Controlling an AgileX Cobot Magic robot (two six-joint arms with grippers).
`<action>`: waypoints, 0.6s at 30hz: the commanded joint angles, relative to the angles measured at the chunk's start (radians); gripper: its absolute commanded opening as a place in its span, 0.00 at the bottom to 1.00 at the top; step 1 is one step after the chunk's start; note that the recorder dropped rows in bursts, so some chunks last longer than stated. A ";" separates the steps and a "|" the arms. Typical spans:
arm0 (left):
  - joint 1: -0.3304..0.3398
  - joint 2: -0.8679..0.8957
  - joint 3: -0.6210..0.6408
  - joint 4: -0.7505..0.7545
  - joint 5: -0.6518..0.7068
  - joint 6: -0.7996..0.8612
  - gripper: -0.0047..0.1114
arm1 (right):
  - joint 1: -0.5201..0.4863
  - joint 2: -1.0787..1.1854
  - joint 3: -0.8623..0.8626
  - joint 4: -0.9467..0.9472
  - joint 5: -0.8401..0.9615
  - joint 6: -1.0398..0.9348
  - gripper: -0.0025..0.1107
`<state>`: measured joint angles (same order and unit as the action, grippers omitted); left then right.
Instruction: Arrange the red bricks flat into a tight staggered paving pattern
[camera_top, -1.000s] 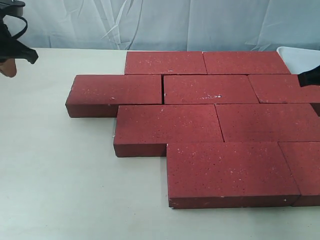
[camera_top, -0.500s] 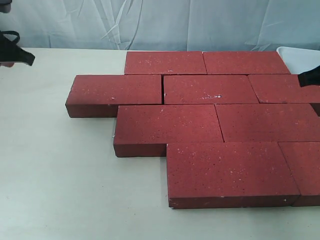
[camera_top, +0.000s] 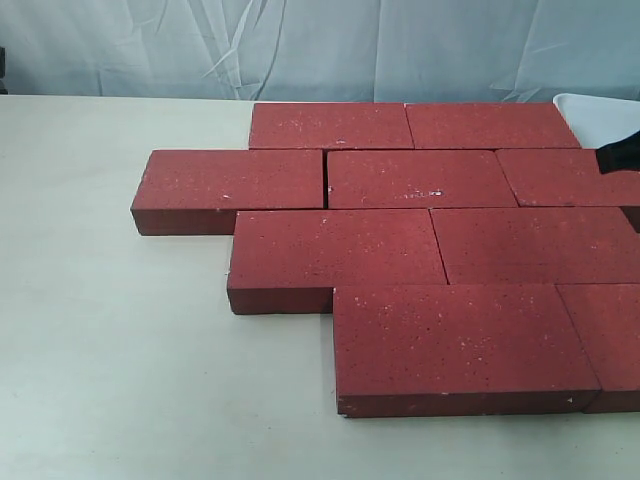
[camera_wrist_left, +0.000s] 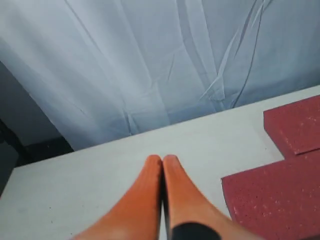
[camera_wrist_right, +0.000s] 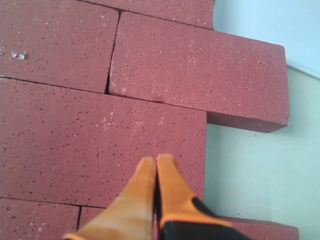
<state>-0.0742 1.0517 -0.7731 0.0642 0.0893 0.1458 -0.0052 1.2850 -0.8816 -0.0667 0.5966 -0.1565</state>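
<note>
Several red bricks lie flat on the white table in four staggered rows with tight joints. In the left wrist view my left gripper is shut and empty, its orange fingers pressed together above bare table, with two brick corners off to one side. It does not show in the exterior view. My right gripper is also shut with nothing in it. It hovers over a brick near that brick's end at the table side. Only a black part of the right arm shows at the exterior view's right edge.
A white container stands at the back right behind the bricks. A pale blue curtain hangs along the table's far edge. Bare table lies left of and in front of the bricks.
The left arm has drawn back off the upper left edge of the exterior view. The bricks and the right arm have not moved.
</note>
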 joint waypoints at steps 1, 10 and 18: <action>-0.009 -0.153 0.083 -0.016 -0.037 -0.012 0.04 | -0.006 -0.006 0.001 -0.001 -0.008 0.000 0.01; -0.009 -0.498 0.238 -0.082 -0.066 -0.012 0.04 | -0.006 -0.006 0.001 -0.001 -0.008 0.000 0.01; -0.009 -0.681 0.295 -0.202 0.064 -0.012 0.04 | -0.006 -0.006 0.001 -0.001 -0.008 0.000 0.01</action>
<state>-0.0742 0.4153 -0.4860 -0.1096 0.1057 0.1388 -0.0052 1.2850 -0.8816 -0.0667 0.5966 -0.1565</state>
